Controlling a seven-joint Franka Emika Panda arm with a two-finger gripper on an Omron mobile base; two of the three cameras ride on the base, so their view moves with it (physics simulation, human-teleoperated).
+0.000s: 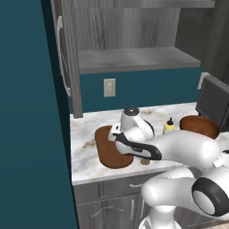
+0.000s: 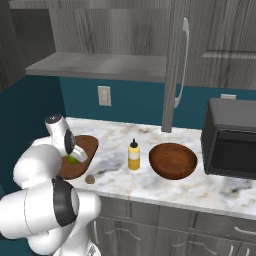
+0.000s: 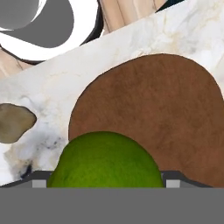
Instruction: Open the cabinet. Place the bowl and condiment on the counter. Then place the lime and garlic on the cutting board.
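The white marble worktop is running along a dark teal wall, and the cutting board is lying flat on it near the worktop's left end. Above the cutting board, the grey cabinet is standing open, with its door swung out and its grey shelf showing. A pale wall socket is sitting on the wall behind the cutting board.

The pincer is hanging low over the cutting board with its jaws apart. The lime is sitting between the jaws, right over the board's rounded end. From these pictures I cannot tell if the lime is touching the board or if the jaws are pressing on it.

The garlic is lying on the bare worktop just beside the cutting board, close to the front edge. The condiment is standing upright to the right of the cutting board, with open marble between them. The bowl is sitting further right of the cutting board, past the condiment. A black microwave is standing furthest from the cutting board, at the right end.

The cutting board's front end is reaching close to the worktop's front edge. Past the board's left side a strip of marble is running to the worktop's end. Grey drawers are sitting under the worktop.
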